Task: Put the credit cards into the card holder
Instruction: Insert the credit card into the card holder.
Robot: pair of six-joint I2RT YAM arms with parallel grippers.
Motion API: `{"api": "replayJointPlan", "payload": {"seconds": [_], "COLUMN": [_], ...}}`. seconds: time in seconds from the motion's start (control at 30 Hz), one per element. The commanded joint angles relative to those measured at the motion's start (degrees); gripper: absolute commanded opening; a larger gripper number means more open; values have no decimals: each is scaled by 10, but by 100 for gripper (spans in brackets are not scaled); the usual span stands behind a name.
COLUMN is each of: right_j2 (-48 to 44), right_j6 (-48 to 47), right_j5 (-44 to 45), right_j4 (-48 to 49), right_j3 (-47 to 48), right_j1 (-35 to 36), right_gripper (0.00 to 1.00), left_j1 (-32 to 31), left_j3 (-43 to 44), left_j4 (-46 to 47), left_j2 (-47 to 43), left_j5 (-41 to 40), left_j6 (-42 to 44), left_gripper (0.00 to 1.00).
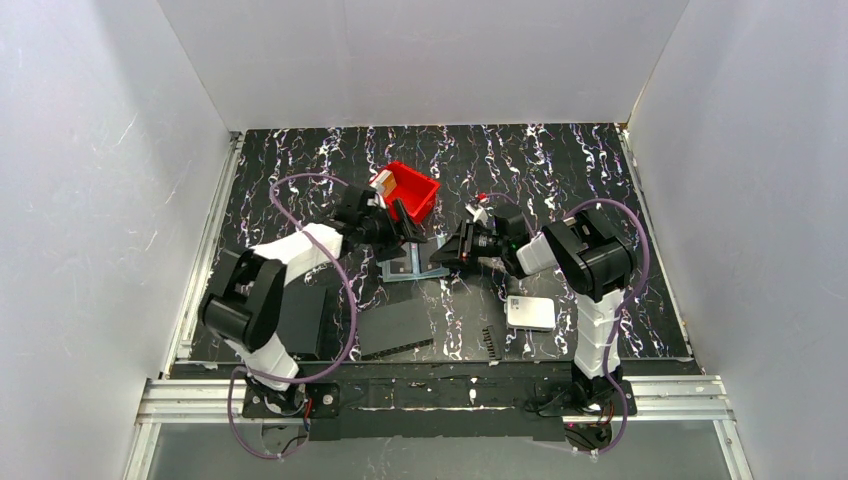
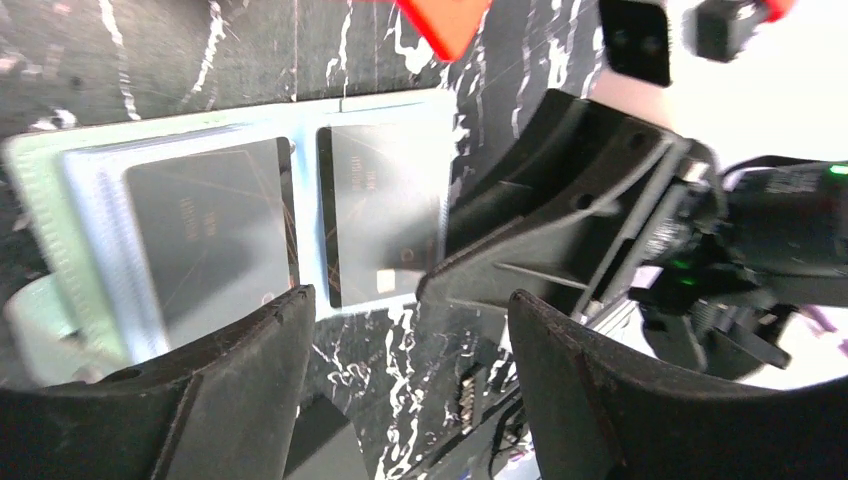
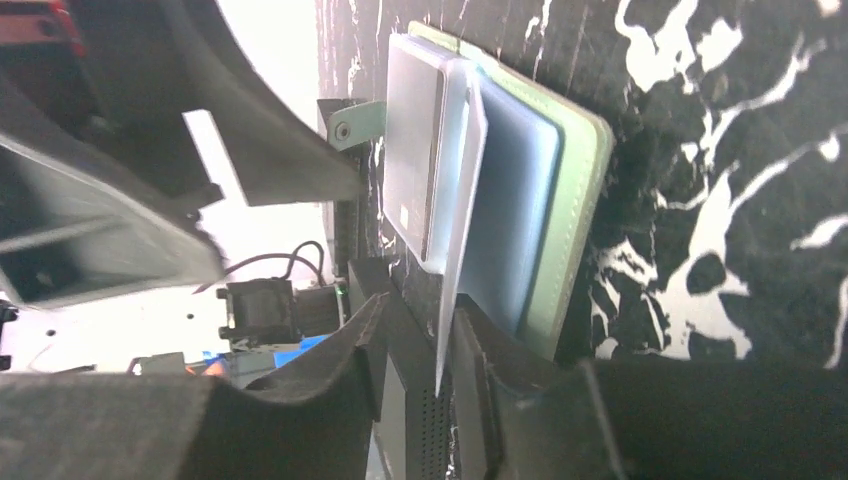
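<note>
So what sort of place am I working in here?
Likely a lab test cell: plain white walls boxing in a black marbled table, with an aluminium rail carrying both arm bases.

Matt grey-green card holder (image 2: 40,200) with glossy translucent plastic pockets; marbled tabletop (image 1: 560,170).

Grey-green card holder (image 2: 40,210) lying open and flat on the marbled counter (image 1: 560,170), dark cards (image 2: 385,215) in its translucent pockets, one pale sleeve (image 3: 462,210) lifted on edge.
</note>
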Motion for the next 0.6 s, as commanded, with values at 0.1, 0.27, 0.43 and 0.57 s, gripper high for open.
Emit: {"api": "replayJointPlan", "payload": {"seconds": [0.1,0.27,0.43,0.57], "right_j2": [-26,-11,15,-24], "right_j6": [-117,-131,-127,-165], "right_j5": [2,32,51,42], "right_j4": [-133,-175,-186,-222], "right_j3": [86,149,217,196], "right_j1": [26,84,136,96], "right_gripper": [50,56,62,66], "left_j1": [85,142,177,187], "left_j3": [-28,-28,2,24], "left_j4": [-90,-168,-235,-241], "left_j2": [-156,-243,-287,-285], "left_j5": [30,28,-2,1], "left_j6": [28,72,123,131], "left_gripper": [72,74,78,79]}}
